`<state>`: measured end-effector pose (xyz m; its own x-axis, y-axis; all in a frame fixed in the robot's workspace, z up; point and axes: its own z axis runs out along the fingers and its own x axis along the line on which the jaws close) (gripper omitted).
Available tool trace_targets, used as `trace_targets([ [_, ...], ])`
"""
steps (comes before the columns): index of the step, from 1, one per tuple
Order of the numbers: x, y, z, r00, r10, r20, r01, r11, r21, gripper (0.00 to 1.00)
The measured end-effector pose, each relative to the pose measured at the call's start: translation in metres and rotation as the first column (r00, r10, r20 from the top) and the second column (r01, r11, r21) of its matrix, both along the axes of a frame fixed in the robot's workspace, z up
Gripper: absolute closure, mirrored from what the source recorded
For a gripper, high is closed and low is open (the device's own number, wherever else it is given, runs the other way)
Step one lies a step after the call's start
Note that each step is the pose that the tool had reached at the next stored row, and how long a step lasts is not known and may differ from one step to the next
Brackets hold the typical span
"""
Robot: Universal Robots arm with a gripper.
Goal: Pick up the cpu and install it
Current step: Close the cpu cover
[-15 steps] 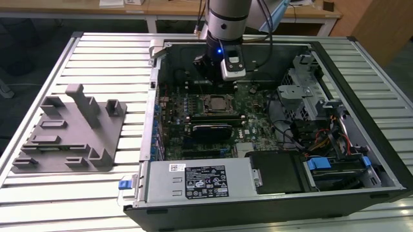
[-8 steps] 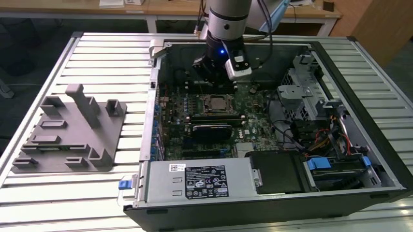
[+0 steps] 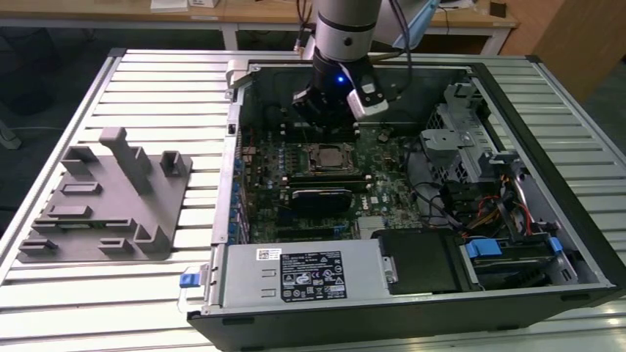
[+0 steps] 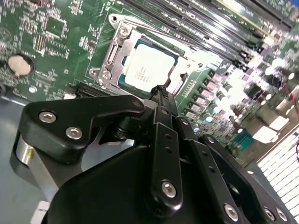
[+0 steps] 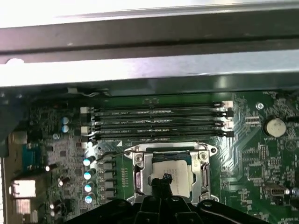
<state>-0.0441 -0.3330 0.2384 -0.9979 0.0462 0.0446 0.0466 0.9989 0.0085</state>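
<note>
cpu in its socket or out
In: the cpu lies flat within the socket frame on the motherboard, seen in both wrist views.

Even room light; computer case (image 3: 391, 326) interior shadowed; glare whitens motherboard (image 4: 205, 79) in second wrist view.

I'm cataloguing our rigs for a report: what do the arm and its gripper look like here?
The arm is a silver-grey cylinder with a black band; its black wrist shows a blue light and carries a small pale box. Dark cables run up behind. The gripper is matte black, built of link bars with silver screws.
</note>
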Motion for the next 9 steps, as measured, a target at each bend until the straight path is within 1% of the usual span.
trace_targets([
  [3, 0.0000, 0.0000, -0.0004, 0.9988, 0.050, 0.0000, -0.050, 0.9988, 0.0000, 0.89],
  [4, 0.0000, 0.0000, -0.0004, 0.9983, 0.059, -0.0001, -0.059, 0.9983, -0.0001, 0.89],
  [9, 0.0000, 0.0000, -0.0004, 0.9982, 0.061, 0.0003, -0.061, 0.9982, -0.0001, 0.89],
])
